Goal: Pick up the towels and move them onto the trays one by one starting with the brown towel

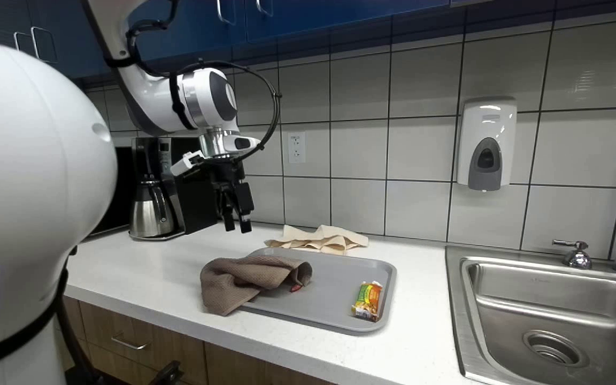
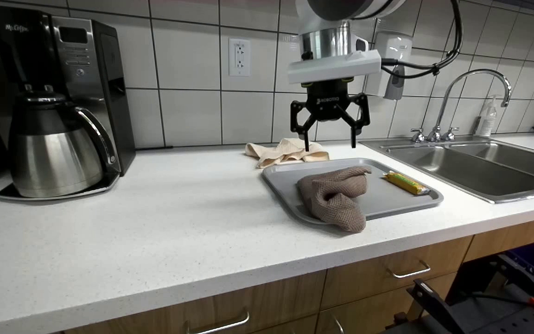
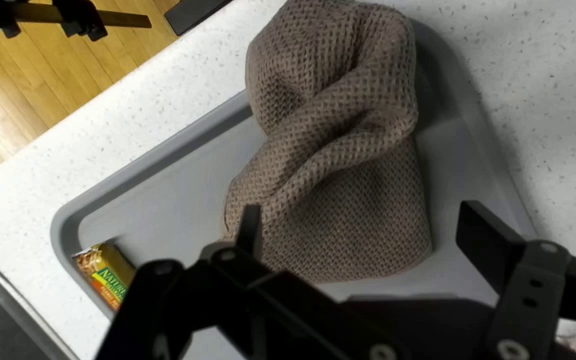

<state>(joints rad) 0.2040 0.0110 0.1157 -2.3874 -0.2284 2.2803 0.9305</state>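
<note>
The brown towel [image 1: 249,278] lies crumpled on one end of the grey tray [image 1: 335,291], with part of it hanging over the rim onto the counter. It shows in the other views too, as the towel [image 2: 334,195] and the towel [image 3: 338,150]. The cream towel [image 1: 321,239] lies folded on the counter behind the tray, by the tiled wall; it also shows in an exterior view [image 2: 290,150]. My gripper [image 1: 237,224] is open and empty, raised above the counter and tray. In the wrist view the open fingers [image 3: 360,217] stand above the brown towel's end, apart from it.
A wrapped snack bar [image 1: 368,301] lies on the tray's far end, and a small red item [image 1: 296,287] lies beside the brown towel. A coffee maker [image 2: 58,139] stands on the counter. A steel sink [image 1: 548,321] with a faucet [image 2: 473,74] adjoins; a soap dispenser [image 1: 487,143] hangs on the wall.
</note>
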